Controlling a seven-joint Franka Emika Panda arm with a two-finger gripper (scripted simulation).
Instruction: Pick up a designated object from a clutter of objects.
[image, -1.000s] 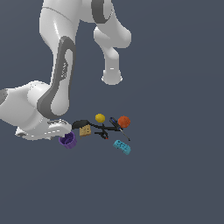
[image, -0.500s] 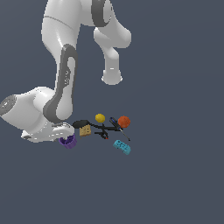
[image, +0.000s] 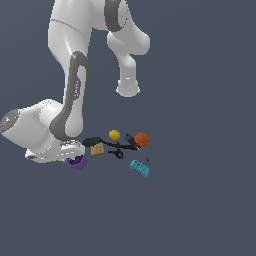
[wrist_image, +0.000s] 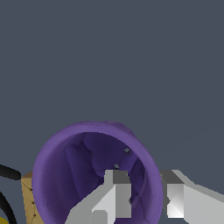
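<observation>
Wrist view: round purple cup (wrist_image: 87, 166), dark-hollowed.

A plain dark grey-blue floor (image: 200, 200) fills both views, flat and unmarked.

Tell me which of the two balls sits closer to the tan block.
The yellow ball. It lies just off the tan block, toward the exterior view's right, while the orange ball sits farther along that side, past the black tools.

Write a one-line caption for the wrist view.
Gripper fingers straddle the purple cup's rim, one inside, one outside.
</observation>
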